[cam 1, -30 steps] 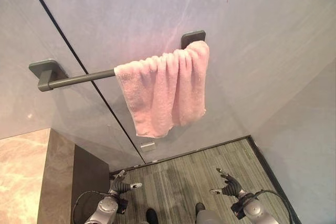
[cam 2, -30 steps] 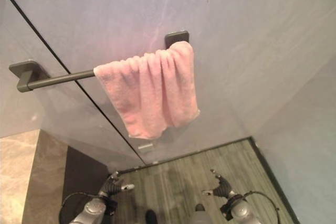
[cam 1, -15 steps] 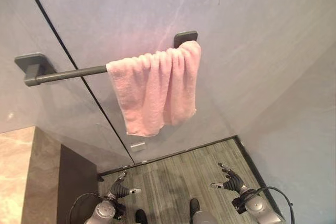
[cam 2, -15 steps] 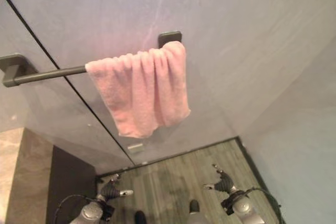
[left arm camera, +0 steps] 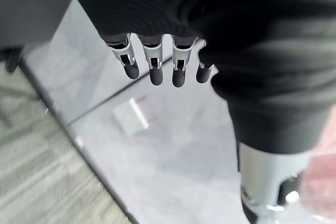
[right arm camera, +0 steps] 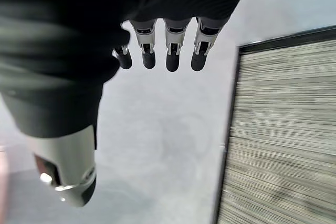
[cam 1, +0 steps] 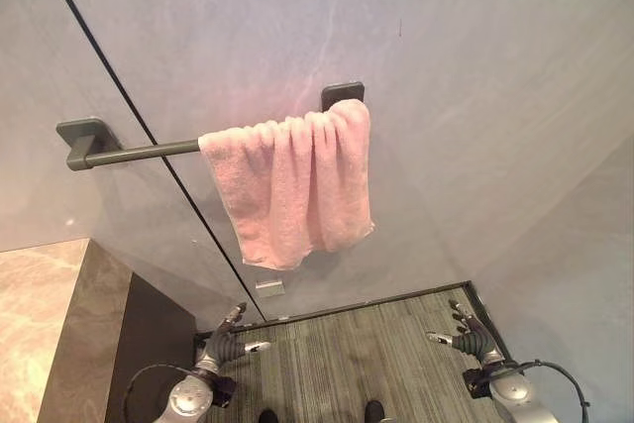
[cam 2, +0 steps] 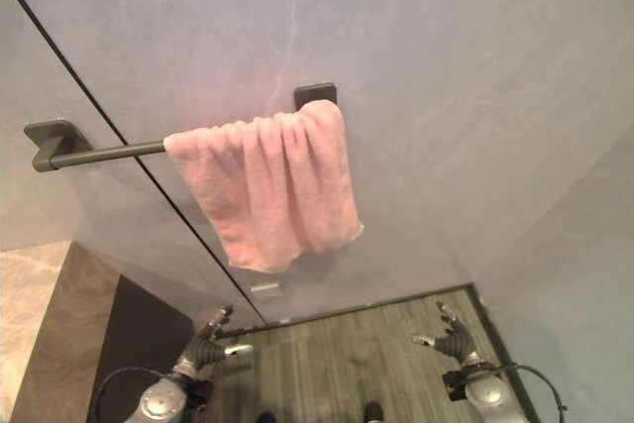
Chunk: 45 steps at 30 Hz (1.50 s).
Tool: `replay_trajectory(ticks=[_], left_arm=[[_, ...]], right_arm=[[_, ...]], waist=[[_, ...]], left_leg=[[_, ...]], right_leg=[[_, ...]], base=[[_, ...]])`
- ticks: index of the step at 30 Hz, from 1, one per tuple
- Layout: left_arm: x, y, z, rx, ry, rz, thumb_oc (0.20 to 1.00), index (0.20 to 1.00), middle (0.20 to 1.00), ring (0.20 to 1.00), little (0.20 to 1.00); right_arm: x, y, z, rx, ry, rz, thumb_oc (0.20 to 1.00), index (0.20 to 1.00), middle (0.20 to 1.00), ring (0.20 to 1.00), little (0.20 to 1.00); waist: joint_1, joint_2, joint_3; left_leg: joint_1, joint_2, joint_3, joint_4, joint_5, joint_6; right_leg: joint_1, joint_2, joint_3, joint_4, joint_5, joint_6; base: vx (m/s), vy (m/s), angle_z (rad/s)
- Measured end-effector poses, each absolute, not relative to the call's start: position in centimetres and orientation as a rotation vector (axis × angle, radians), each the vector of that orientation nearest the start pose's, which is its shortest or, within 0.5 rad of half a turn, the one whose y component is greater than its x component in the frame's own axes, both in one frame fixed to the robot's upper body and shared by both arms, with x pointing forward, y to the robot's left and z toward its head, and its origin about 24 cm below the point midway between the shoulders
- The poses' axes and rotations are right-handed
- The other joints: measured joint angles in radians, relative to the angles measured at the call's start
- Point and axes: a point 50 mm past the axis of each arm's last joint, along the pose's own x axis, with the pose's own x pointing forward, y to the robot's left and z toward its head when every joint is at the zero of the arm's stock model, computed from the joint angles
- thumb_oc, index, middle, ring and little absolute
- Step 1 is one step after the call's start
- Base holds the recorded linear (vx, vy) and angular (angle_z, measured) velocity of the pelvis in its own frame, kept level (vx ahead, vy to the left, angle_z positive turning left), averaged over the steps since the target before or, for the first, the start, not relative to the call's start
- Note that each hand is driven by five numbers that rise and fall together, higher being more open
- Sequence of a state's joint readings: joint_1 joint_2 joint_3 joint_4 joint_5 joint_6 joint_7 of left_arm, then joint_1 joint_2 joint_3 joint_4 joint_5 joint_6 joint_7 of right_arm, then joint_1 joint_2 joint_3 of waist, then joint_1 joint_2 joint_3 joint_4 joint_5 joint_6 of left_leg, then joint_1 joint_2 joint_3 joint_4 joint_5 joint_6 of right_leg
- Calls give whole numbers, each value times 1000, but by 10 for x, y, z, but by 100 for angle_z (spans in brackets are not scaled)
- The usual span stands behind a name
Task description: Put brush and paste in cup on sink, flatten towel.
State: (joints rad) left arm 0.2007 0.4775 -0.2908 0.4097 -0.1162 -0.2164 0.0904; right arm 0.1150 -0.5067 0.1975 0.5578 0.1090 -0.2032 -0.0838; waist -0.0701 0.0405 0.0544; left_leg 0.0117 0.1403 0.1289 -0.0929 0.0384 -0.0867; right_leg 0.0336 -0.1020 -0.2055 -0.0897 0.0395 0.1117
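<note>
One towel bar (cam 1: 139, 152) on the wall, two mounts. One pink towel (cam 1: 292, 185) hangs bunched at the bar's right end, folds crowded against the right mount, likely left unspread, so flattening remains. Left hand (cam 1: 226, 345) low, well below the towel, fingers straight and apart, holding nothing. Right hand (cam 1: 474, 338) likewise low, fingers spread, empty. A small pale tag (cam 1: 269, 287), perhaps a label, sits on the wall near its bottom edge.

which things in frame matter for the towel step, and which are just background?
Job:
- pink towel, bunched toward the right end of the rail
- towel rail, the bar it hangs on
- left hand, open, low, holding nothing
- right hand, open, low, holding nothing

Background:
- marble counter
- small tag on the wall
</note>
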Motion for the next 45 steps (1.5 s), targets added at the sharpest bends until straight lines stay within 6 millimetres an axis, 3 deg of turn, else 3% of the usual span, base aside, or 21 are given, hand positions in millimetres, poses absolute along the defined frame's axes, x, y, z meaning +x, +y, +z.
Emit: replay_trajectory(ticks=[3, 4, 11, 16, 25, 35, 39, 45], left_arm=[[167, 245, -48, 397, 396, -46, 1000, 1000, 1000, 1000, 1000], [171, 249, -37, 406, 357, -44, 1000, 1000, 1000, 1000, 1000], [193, 255, -3, 439, 204, -36, 1000, 1000, 1000, 1000, 1000], [226, 252, 33, 459, 30, -33, 1000, 1000, 1000, 1000, 1000], [262, 236, 74, 466, -158, -36, 1000, 1000, 1000, 1000, 1000], [275, 235, 97, 470, -236, -25, 1000, 1000, 1000, 1000, 1000], [290, 220, 115, 492, -307, -88, 1000, 1000, 1000, 1000, 1000], [298, 197, 120, 450, -332, -173, 1000, 1000, 1000, 1000, 1000]], right_arm=[[194, -264, -46, -443, 403, -21, 1000, 1000, 1000, 1000, 1000], [203, -260, -33, -451, 339, 6, 1000, 1000, 1000, 1000, 1000], [226, -258, -4, -479, 210, 35, 1000, 1000, 1000, 1000, 1000], [263, -254, 42, -536, 31, 57, 1000, 1000, 1000, 1000, 1000], [306, -227, 94, -462, -145, 147, 1000, 1000, 1000, 1000, 1000], [326, -211, 110, -472, -135, 250, 1000, 1000, 1000, 1000, 1000], [342, -212, 126, -480, -139, 240, 1000, 1000, 1000, 1000, 1000], [354, -197, 121, -475, -95, 277, 1000, 1000, 1000, 1000, 1000]], waist=[[3, 4, -9], [5, 3, -10], [5, -8, -17], [6, -9, -18], [13, -13, -18], [29, -53, 11], [28, -55, 20], [29, -55, 29]], left_leg=[[-15, -9, 0, 1, 0, 2], [-13, -12, 0, 3, 3, -3], [9, -13, 17, 4, 3, -3], [9, -13, 19, 4, 4, -4], [7, -11, 21, 4, 6, -6], [-3, -9, 25, 4, 9, -10], [-42, -10, 24, 4, 19, -7], [-58, -9, 22, 4, 24, -8]], right_leg=[[-17, -9, 1, 4, 3, 4], [-15, -11, 1, 4, 4, 5], [1, -13, 4, 4, 4, 7], [0, -13, 8, 4, 5, 8], [-3, -10, 9, 4, 10, 7], [-20, -9, 17, 4, 12, 7], [-57, -10, 18, 4, 25, 5], [-73, -8, 17, 4, 32, 1]], base=[[9, 12, 0], [22, 33, 1], [2, 9, -2], [-1, 1, -1], [0, 0, 0], [-14, 2, -2], [0, 0, 0], [0, 0, 0]])
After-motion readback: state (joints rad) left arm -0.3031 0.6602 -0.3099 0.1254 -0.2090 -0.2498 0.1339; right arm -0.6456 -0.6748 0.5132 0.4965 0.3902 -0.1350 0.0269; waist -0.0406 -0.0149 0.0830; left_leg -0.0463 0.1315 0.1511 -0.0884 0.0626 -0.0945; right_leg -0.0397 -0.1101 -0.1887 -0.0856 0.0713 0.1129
